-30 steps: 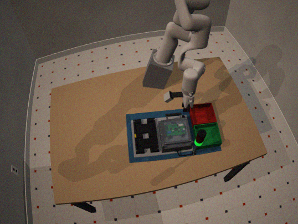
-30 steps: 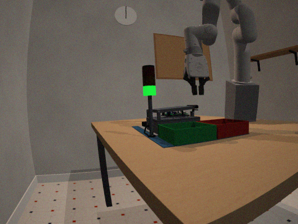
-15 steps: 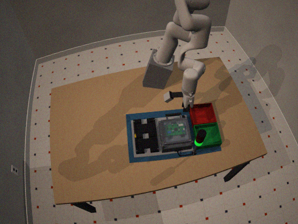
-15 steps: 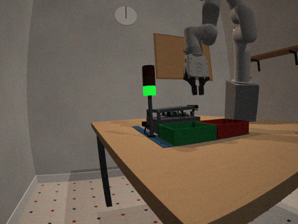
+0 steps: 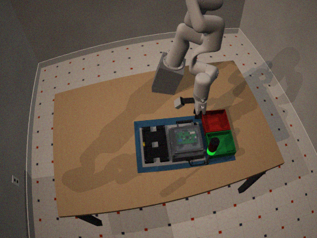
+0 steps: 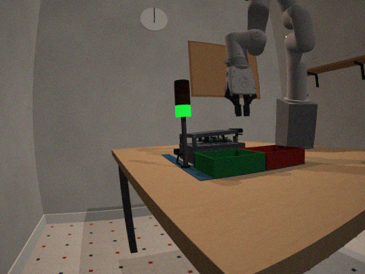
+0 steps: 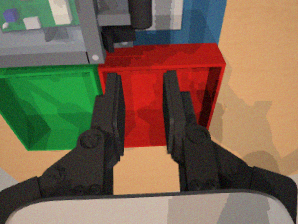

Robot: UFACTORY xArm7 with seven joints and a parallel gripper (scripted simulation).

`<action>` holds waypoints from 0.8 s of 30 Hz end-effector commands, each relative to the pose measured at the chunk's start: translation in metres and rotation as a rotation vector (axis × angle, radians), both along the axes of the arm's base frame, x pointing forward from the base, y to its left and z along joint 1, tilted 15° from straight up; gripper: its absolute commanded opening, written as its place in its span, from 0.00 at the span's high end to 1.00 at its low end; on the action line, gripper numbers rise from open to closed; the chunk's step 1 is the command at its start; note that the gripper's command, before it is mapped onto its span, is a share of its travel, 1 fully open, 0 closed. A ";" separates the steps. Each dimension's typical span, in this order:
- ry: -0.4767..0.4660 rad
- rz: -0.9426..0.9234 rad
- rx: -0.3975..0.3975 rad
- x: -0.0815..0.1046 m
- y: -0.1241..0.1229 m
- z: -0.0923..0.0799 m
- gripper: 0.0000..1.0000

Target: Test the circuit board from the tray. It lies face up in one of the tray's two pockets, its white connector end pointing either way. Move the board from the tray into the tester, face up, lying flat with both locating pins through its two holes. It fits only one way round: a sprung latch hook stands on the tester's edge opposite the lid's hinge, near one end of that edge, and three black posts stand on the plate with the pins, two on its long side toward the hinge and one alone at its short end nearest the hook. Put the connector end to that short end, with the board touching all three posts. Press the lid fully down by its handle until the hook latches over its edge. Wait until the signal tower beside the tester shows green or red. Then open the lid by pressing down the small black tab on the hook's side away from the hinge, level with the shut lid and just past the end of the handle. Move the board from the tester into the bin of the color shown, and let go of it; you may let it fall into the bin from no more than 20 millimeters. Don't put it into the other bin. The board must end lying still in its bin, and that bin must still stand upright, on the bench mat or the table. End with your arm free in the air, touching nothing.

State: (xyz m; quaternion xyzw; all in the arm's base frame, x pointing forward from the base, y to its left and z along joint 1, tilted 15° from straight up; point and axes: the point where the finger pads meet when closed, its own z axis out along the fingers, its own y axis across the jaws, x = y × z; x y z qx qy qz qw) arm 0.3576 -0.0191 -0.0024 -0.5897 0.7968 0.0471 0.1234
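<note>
The circuit board [image 5: 187, 138] lies face up in the tester [image 5: 187, 142], and the lid lies level over it. The signal tower [image 6: 182, 110] beside the tester shows green, and it also shows in the top view [image 5: 211, 151]. My gripper [image 6: 242, 111] hangs in the air well above the tester's far corner and the red bin. Its fingers point down, stand partly open and hold nothing.
The green bin [image 5: 222, 144] and the red bin [image 5: 215, 120] stand side by side right of the tester, both without anything in them. The black tray [image 5: 154, 144] lies left of the tester on the blue mat, with no board in its pockets. The arm's base [image 5: 169, 75] stands behind.
</note>
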 end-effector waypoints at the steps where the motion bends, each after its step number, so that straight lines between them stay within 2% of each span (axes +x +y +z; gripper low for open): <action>1: -0.003 -0.001 -0.001 0.001 -0.002 0.000 0.73; 6: -0.003 -0.001 -0.001 -0.001 -0.007 -0.001 0.73; 18: -0.003 -0.001 -0.001 -0.015 -0.050 -0.013 0.73; 24: -0.003 -0.001 -0.001 -0.018 -0.058 -0.015 0.73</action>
